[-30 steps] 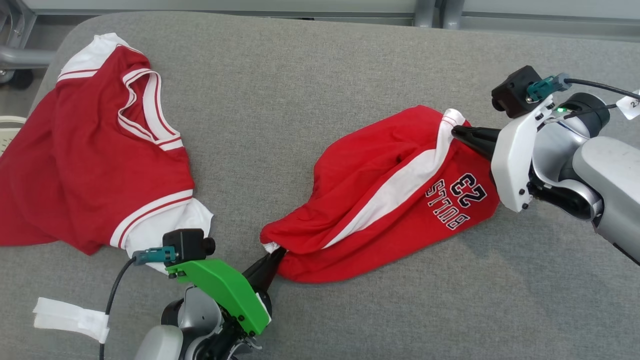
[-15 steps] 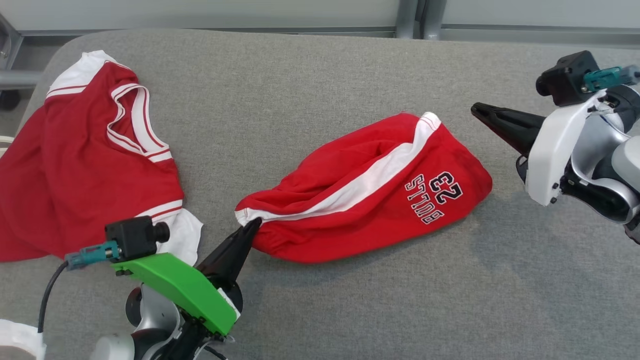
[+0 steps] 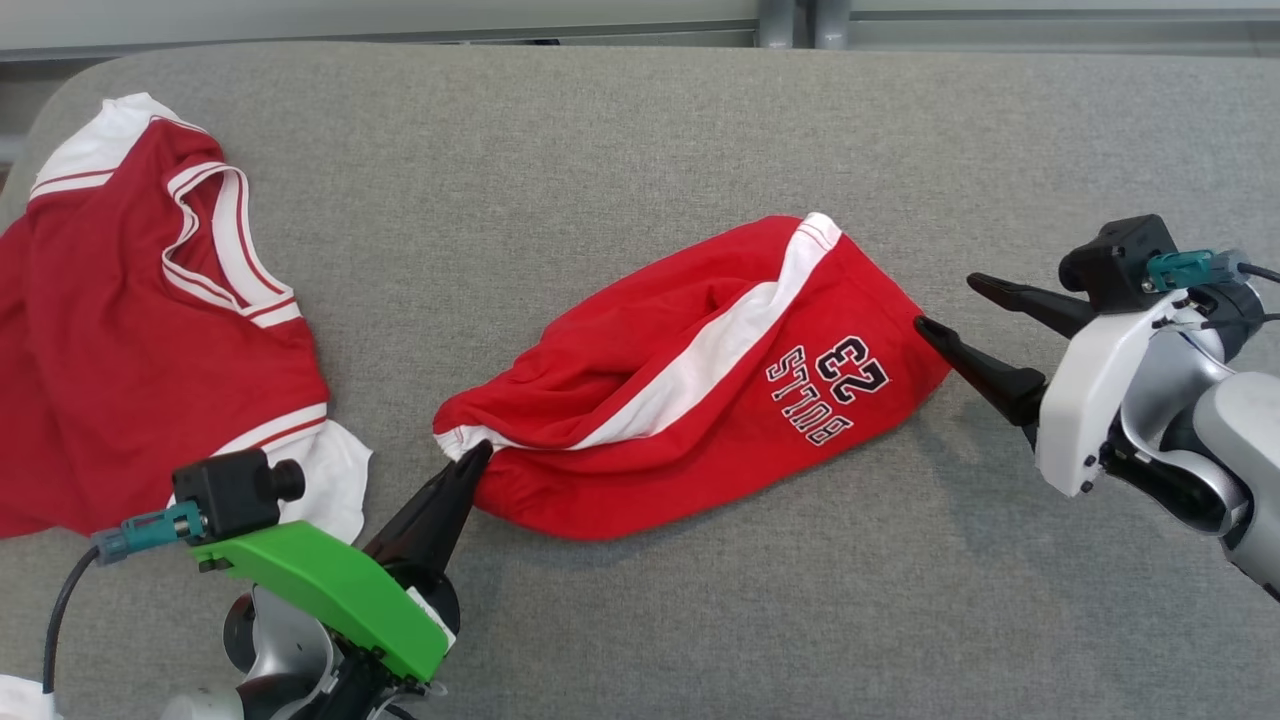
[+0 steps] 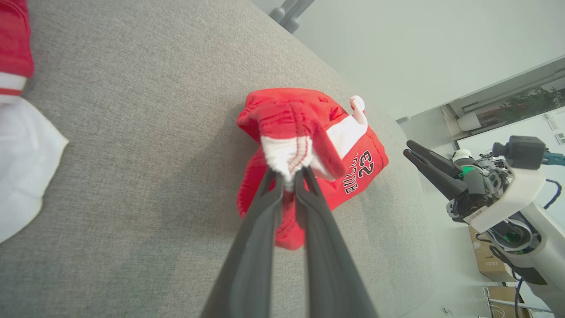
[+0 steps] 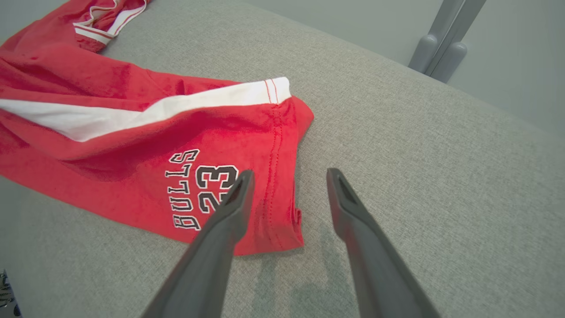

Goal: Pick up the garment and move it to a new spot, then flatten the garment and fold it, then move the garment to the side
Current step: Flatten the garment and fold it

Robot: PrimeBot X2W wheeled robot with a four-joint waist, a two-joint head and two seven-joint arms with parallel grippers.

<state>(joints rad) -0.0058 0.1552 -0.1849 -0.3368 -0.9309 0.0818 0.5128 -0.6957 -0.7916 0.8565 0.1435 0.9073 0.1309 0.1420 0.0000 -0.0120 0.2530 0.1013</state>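
Note:
The garment [image 3: 700, 400] is a pair of red shorts with a white side stripe and "BULLS 23" print, lying crumpled across the middle of the grey padded table [image 3: 620, 130]. My left gripper [image 3: 478, 455] is shut on the white hem corner at its near-left end, and the left wrist view shows the garment [image 4: 309, 119] bunched beyond my left gripper [image 4: 289, 174]. My right gripper [image 3: 945, 302] stands open just off the garment's right edge, holding nothing. In the right wrist view one finger of my right gripper [image 5: 290, 173] hangs over the printed part of the garment [image 5: 132, 145].
A red jersey [image 3: 150, 310] with white trim lies spread at the table's left end, its white sleeve close to my left wrist. Bare grey table surface stretches behind and to the right of the shorts. Metal posts [image 5: 437, 44] stand past the far edge.
My right gripper has let go of the shorts' white hem, drawn back, opened, and now sits by the right edge. The left gripper keeps its hold. The camera has shifted.

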